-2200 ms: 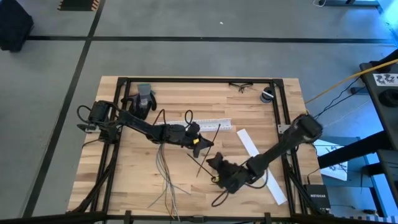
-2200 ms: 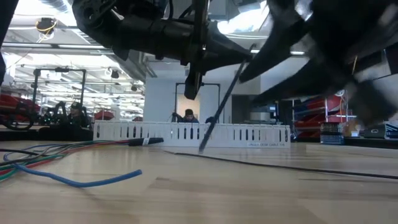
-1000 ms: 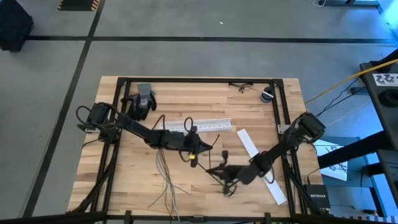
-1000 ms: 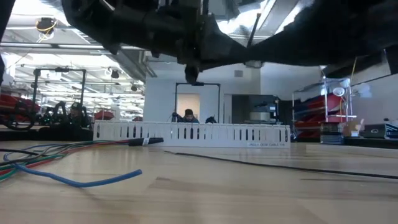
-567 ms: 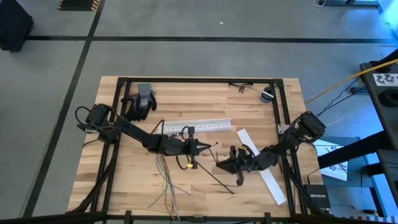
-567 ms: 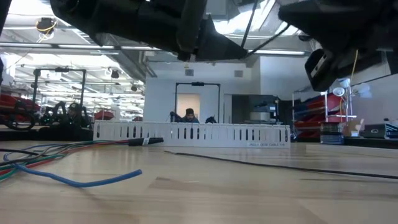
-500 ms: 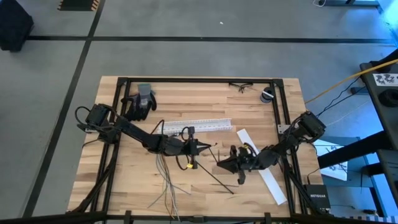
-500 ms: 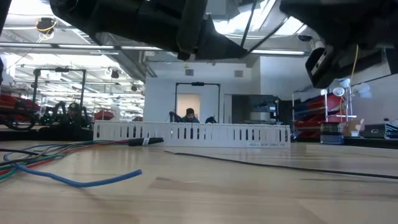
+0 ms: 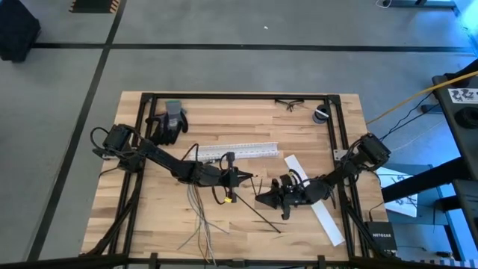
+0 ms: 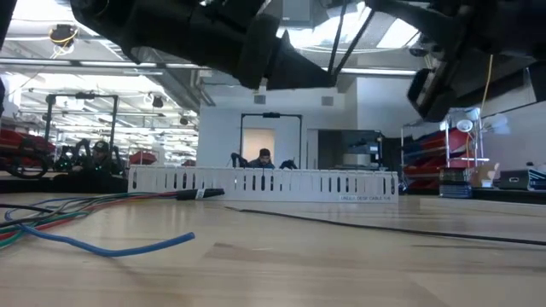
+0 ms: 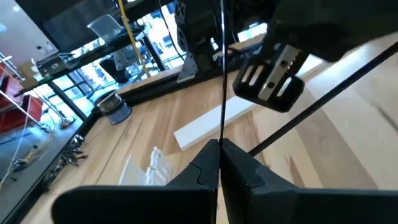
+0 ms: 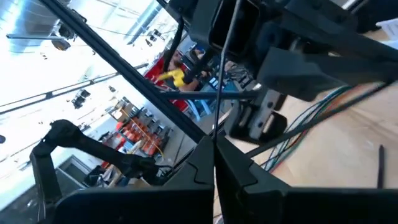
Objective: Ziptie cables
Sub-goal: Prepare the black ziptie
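Observation:
My left gripper and my right gripper face each other above the middle of the table, both shut. Each has a thin black ziptie coming out between its fingertips and running toward the other gripper. A second black strip slants past my left fingers. I cannot tell whether these are one ziptie or two. Another ziptie lies flat on the wood below the grippers. The cables lie loose on the table near its front edge, left of the grippers. My left gripper pinches a ziptie between its two fingers, with the strip leaving at the fingertips in line with them. The fingers point about level toward the table's right side. The strip is lifted clear of the table. My right gripper pinches a ziptie at its fingertips, and the strip runs on in line with the fingers toward my left gripper. The fingers come about level from the table's right side. The strip is clear of the table.
The white slotted channel lies behind the grippers, and a flat white strip lies under my right arm. A glove, glasses and a small round thing lie along the far edge. A person shows in the room behind.
My right gripper has risen, rolling about its own line and tipping up to about level. My left gripper has stayed in place and rolled. The left has stayed shut and the right has closed. The ziptie on the table has not moved.

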Controlling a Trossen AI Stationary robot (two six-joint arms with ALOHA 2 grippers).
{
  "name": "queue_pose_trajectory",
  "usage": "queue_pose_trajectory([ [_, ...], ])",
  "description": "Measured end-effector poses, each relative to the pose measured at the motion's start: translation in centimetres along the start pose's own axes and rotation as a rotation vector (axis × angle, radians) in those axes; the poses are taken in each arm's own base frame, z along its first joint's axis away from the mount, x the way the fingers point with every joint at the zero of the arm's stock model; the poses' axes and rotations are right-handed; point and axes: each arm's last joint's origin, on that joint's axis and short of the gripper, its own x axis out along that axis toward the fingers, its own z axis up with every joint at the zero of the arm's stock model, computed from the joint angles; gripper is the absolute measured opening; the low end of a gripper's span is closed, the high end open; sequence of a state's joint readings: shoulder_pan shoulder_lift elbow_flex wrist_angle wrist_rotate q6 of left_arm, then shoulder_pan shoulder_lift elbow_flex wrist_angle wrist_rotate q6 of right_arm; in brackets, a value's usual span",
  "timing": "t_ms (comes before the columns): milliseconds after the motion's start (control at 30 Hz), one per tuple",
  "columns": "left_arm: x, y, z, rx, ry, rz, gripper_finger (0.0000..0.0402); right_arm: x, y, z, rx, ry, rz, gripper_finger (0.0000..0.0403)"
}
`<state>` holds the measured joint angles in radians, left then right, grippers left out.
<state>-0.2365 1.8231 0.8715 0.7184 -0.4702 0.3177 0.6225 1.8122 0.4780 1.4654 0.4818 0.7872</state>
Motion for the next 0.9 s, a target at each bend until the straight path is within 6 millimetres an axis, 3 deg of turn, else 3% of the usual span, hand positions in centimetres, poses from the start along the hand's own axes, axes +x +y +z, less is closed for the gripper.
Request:
queue_pose_trajectory([
  [333, -0.1, -0.4, -0.2, -0.120, 0.016, -0.003, 0.0000, 0.0, -1.4, -0.9, -0.096, 0.126, -0.102, 0.0000],
  [633, -0.1, -1.3, -2.3, -0.685, 0.197, -0.037, 0.0000, -0.7, -3.4, -2.4, -0.224, 0.305, -0.275, 0.0000],
  [900, 1.0, -2.5, -4.6, -1.063, 0.248, -0.024, 0.0022, -0.5, -3.4, -2.7, -0.296, 0.348, -0.281, 0.0000],
])
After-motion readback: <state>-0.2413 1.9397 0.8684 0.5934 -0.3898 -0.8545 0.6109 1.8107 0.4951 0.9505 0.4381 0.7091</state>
